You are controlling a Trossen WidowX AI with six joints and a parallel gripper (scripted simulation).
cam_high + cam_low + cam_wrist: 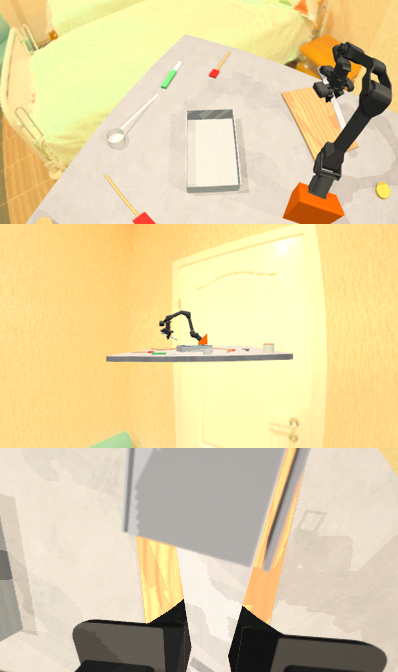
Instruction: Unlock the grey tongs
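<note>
Black parallel-jaw gripper (331, 98) (168, 337) (209, 594) is pinched on long grey metal tongs (338, 113) (173, 338) (210, 583), raised above rectangular wooden board (299, 108) (159, 348) (160, 568). From top, tongs slant from eleven to five o'clock; exterior shows them tilted. Lock state: cannot tell. Grey rectangular roasting tin (214, 189) (186, 348) at board's eight o'clock; green-and-white flat tool (169, 79) (158, 353) at tin's eleven.
</note>
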